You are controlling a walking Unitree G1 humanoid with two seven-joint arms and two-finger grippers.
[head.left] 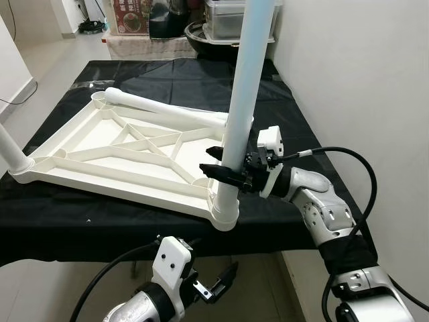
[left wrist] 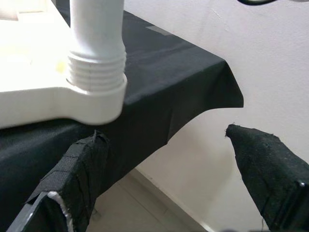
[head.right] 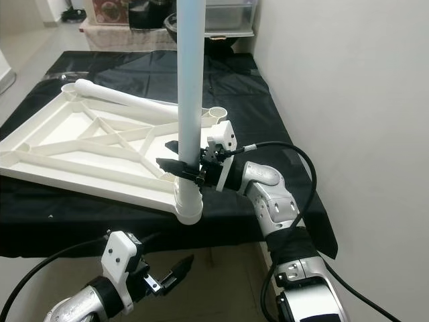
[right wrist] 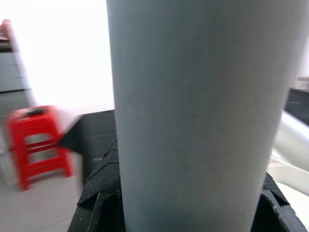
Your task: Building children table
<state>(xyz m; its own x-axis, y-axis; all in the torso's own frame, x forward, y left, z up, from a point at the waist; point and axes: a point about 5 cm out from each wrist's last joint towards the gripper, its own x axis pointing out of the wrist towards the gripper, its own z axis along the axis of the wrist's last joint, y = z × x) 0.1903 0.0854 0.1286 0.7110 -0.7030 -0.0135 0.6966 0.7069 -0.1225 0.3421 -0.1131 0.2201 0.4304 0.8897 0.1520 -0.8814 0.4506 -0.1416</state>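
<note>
**Gripping an upright leg on the upturned table**

Standing in the near corner socket of the white plastic tabletop (head.left: 127, 151), which is lying underside up on a black cloth-covered table (head.left: 281, 114), a pale tubular leg (head.left: 244, 87) is rising upright. The right gripper (head.left: 224, 171) is clamping this leg low down. A second white leg (head.left: 161, 107) is lying across the tabletop.

Hanging just past the table edge, the left gripper (left wrist: 164, 188) is showing its black fingers (left wrist: 77, 169) spread apart, near the leg's ribbed base (left wrist: 96, 72).

Crowding the right wrist view, the leg (right wrist: 203, 116) is sitting between the fingers; a red stool (right wrist: 36, 142) is standing behind.
</note>
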